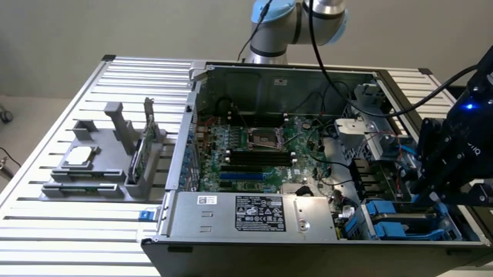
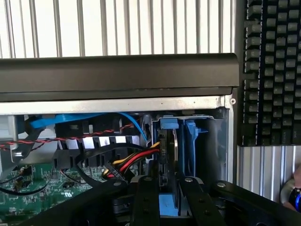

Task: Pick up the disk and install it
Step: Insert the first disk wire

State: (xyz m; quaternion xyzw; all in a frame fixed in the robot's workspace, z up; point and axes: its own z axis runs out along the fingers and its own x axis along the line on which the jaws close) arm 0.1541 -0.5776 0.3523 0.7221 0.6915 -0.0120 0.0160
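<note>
You have the gripper down inside the open computer case, over the drive bays at the near corner on the exterior view's right. In the wrist view its two black fingers stand either side of the disk, which sits on edge in its bay with the blue carrier rails showing along its sides and a blue tab between the fingertips. The fingers are close to the carrier, with only a narrow gap; whether they are pressing on it or have just let go, you cannot tell from these views.

Judge the disk as a dense, rigid block: heavy for its size, with no give in the metal body. The blue plastic rails are the softer part and will flex a little, so treat them as guides rather than as something to lever on. The metal faces are smooth and likely to slip under a light pinch, and the drive should not take a knock or a twist. The best hold looks to be across the two broad flat sides, squarely and near the middle of the exposed end, clear of the connector edge.

Mind the neighbours: the red, yellow and black power cable runs just beside the disk, and a blue data cable loops along the case wall above the green motherboard. A second blue carrier sits in the bay near the case's front edge in the exterior view.
</note>
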